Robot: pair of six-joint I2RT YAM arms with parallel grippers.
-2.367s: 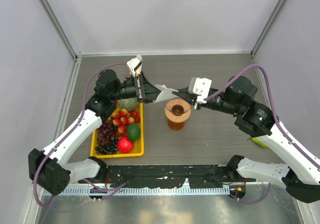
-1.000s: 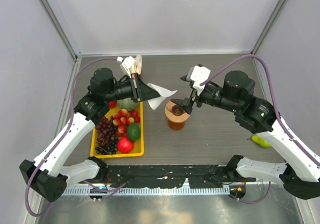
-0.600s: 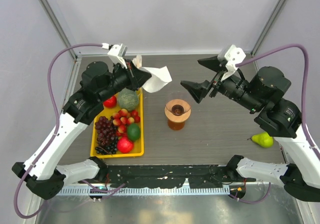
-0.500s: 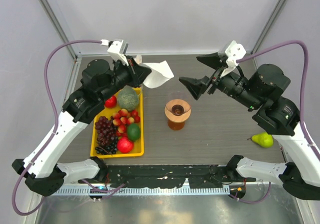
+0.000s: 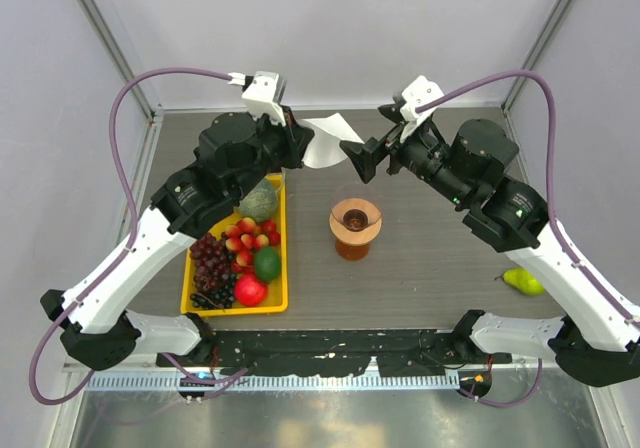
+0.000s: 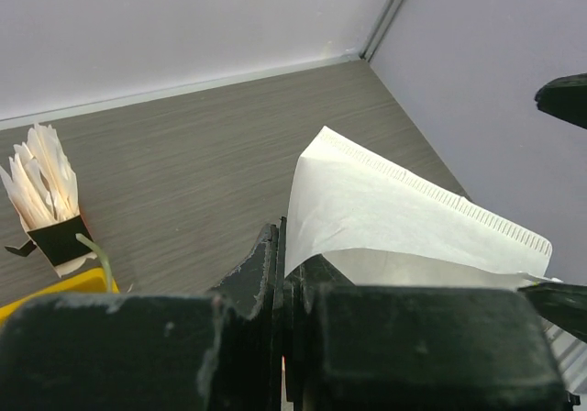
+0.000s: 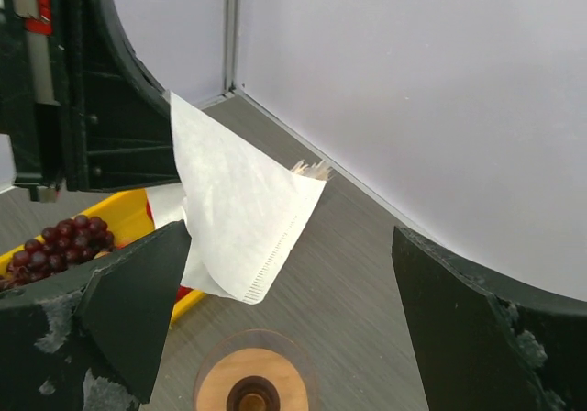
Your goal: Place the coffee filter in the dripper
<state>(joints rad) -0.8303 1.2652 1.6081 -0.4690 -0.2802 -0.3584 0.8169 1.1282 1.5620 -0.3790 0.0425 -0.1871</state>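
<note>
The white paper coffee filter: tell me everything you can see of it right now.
The white paper coffee filter is a thin, flat-folded fan of matte paper with a crimped seam along one straight edge and its two layers slightly parted. It hangs in mid-air, pinched at one edge by the shut left gripper. Its free end pokes between the jaws of the open right gripper; whether it touches them is unclear. It sits up behind the tan-collared round dripper, not in it.
</note>
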